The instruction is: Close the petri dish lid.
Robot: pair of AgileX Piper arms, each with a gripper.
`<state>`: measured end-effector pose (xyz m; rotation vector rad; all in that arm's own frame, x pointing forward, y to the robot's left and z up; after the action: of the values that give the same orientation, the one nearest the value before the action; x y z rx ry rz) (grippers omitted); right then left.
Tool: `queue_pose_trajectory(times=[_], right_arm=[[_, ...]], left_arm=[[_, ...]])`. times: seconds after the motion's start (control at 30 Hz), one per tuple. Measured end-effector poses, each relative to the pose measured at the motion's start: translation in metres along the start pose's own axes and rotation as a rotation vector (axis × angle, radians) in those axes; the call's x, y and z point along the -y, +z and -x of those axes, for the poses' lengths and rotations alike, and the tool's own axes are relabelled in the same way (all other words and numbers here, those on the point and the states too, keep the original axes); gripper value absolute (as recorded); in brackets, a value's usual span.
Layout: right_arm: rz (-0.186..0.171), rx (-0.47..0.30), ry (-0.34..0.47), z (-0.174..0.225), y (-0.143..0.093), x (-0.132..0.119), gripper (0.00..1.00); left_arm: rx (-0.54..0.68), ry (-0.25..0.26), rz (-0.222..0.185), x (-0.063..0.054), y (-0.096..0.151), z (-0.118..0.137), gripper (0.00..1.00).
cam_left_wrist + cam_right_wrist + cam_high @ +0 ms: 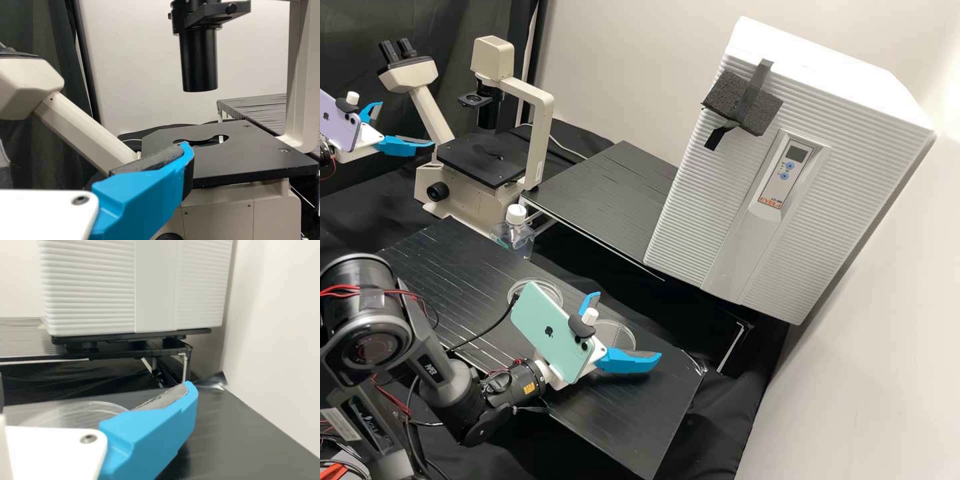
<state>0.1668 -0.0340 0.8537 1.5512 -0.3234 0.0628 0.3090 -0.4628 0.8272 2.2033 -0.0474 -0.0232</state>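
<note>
In the high view, my left gripper (401,127) is held up at the far left, its fingers spread, away from both dishes. One blue finger of the left gripper (95,152) shows large in its wrist view. My right gripper (628,327) stands open above the front bench board, with a clear round dish (619,332) behind and between its fingers. Another clear round dish (549,287) lies partly behind the green phone. Beyond the right gripper (95,390) in its wrist view is a dish (75,412), partly covered by the mount. Whether a lid sits on either dish, I cannot tell.
A microscope (480,158) stands at the back left, with a clear bottle (514,233) in front of it. The white ribbed incubator (693,200) rises at the back right. Near the dishes, the black board (640,417) ends at a taped corner.
</note>
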Motion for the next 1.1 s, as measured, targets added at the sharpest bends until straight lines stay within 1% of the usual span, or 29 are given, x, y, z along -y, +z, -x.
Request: queue_pose_trajectory(times=[0.13,0.77,0.8,0.93,1.1], right_arm=[[0.002,0.014,-0.012,0.0009,0.0028,0.0012,1.00],[0.020,-0.012,-0.041,0.0021,0.0036,0.0008,1.00],[0.017,-0.016,-0.047,0.0023,0.0035,0.0011,1.00],[-0.013,-0.030,-0.067,0.0028,0.0030,0.0019,1.00],[-0.013,-0.040,-0.079,0.0029,0.0021,0.0030,1.00]], left_arm=[[0.000,0.000,0.000,0.0000,0.0000,0.0000,1.00],[0.000,0.000,0.000,0.0000,0.0000,0.0000,1.00],[0.000,0.000,0.000,0.0000,0.0000,0.0000,1.00],[0.000,0.000,0.000,0.0000,0.0000,0.0000,1.00],[0.000,0.000,0.000,0.0000,0.0000,0.0000,1.00]])
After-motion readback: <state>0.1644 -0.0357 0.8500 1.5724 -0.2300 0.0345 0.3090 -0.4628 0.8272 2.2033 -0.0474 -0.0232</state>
